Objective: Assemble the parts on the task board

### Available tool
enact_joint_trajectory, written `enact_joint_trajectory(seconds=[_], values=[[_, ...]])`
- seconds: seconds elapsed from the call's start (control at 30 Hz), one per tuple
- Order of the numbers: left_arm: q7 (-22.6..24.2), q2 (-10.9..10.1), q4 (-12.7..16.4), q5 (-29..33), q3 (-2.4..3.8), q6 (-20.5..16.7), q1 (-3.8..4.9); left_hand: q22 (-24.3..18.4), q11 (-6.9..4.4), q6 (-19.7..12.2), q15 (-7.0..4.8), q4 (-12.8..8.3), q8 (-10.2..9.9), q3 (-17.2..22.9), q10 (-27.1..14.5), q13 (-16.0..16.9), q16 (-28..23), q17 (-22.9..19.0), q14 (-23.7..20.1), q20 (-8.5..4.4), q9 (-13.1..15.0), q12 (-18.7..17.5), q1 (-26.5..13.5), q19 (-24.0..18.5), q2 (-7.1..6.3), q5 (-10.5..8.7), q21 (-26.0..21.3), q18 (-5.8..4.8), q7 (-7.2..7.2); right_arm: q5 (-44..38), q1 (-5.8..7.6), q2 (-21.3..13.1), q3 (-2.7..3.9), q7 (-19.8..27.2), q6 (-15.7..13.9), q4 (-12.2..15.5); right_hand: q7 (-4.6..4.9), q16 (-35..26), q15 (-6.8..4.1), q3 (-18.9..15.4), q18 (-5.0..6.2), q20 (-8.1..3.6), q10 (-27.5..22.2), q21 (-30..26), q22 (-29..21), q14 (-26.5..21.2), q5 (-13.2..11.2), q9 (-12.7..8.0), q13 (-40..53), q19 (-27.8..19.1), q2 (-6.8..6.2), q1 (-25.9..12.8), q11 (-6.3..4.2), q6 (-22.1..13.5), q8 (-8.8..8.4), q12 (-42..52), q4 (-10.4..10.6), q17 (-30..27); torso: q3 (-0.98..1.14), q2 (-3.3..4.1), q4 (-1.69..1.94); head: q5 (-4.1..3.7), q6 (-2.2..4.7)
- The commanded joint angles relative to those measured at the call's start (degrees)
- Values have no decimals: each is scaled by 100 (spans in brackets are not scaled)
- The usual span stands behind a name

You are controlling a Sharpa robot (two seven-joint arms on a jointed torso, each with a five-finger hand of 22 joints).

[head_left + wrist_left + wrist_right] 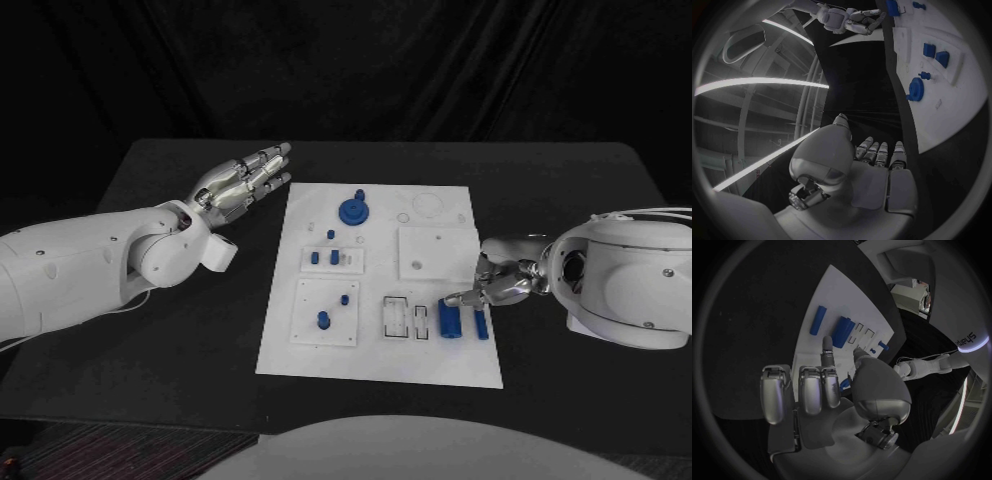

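Nearest to me sits the task board (378, 362), white on the black table (173, 380), and I place everything else against it. At its near right corner lie two blue cylindrical parts side by side: the thicker cylinder (453, 321) and, just outside it toward the board's edge, the slim rod (480, 323). My right hand (505, 278) hangs just off the board's right edge beside them, holding nothing; one fingertip (459, 298) reaches over the edge toward the top of the thick cylinder, while the rest are loosely curled, and I cannot tell whether that fingertip touches the part or merely hovers above it. I judge the step in hand to be picking up one of these two, so I should settle on a single piece, bring thumb and finger to opposite sides of it along its length, and close gently so it does not roll into its neighbour. The pair of narrow slots (405, 318) just inside the cylinders looks a likely destination, though I cannot be sure of the fit. My left hand (242, 183) rests well off the board's far left corner, fingers straight, close together and empty; it should stay out of the way there. Further up the board, the blue gear (356, 211) and small pegs (336, 257) already stand in place and need no touching
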Motion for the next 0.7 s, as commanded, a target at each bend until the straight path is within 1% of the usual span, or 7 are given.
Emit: enact_joint_trajectory(seconds=[0.03,0.1,0.23,0.4,0.47,0.57,0.7], values=[[102,3,3,12,5,43,-7,-9,39,17,25,-25,19,16,-19,-6,-21,-9,-3,42,7,-20,68,-6,11,17,-19,66,12,-271,-60,-36,3,-194,-614,91,4,15,40,0,-41,50,596,14,1508,600,-26,14,1507,606,-39,70,37,67,-5,14,19,1507,-1,-2,6,-17,-1],[97,6,3,12,5,45,-7,-9,39,17,25,-25,19,16,-19,-6,-21,-9,-3,42,7,-20,68,-6,11,17,-19,66,12,-333,-100,-56,2,-197,-671,121,2,15,39,-5,-41,50,596,14,1508,600,-36,19,1507,606,-44,70,35,75,-1,14,24,1507,-1,0,9,-30,-1],[85,14,3,12,5,44,-8,-9,45,17,29,-25,21,17,-19,-6,-21,-9,-3,46,7,-20,72,-6,12,24,-19,67,19,-521,-207,-90,1,-210,-737,160,12,15,36,-24,-41,51,596,14,1508,600,-78,34,1507,606,-52,39,38,32,-20,14,42,1507,3,-1,-1,-69,-1],[65,20,1,12,5,48,-8,-9,50,14,32,-26,21,17,-19,-6,-21,-9,-3,49,6,-20,75,-6,11,29,-19,67,24,-758,-323,-95,0,-222,-845,169,-3,15,32,-32,-41,51,596,14,1508,600,-89,79,1507,606,-34,-1,30,71,15,14,43,1507,7,3,-4,-59,-1],[60,23,0,12,5,50,-8,-9,54,17,35,-27,23,16,-19,-6,-21,-9,-3,51,7,-20,78,-6,10,32,-19,67,28,-832,-352,-86,0,-227,-863,160,-13,15,27,-33,-41,49,596,14,1508,600,-89,110,1507,606,-26,-12,22,97,40,14,42,1507,2,0,3,-68,-1],[55,28,-3,12,5,58,-8,-9,54,17,35,-27,23,16,-19,-6,-21,-9,-3,51,7,-20,78,-6,10,32,-19,67,28,-921,-391,-61,-1,-241,-809,133,-37,15,14,-37,-41,41,596,14,1508,600,-89,183,1507,606,-27,-18,2,146,100,14,39,1507,-6,0,9,-75,-1],[46,34,-6,12,5,68,-8,-9,58,17,38,-28,24,16,-19,-6,-21,-9,-3,54,7,-20,80,-6,9,35,-19,67,32,-975,-430,-11,-1,-267,-667,75,-49,15,2,-57,-41,31,596,14,1508,600,-140,244,1507,606,-73,-35,-12,150,138,14,43,1507,-3,1,6,-54,-1]])
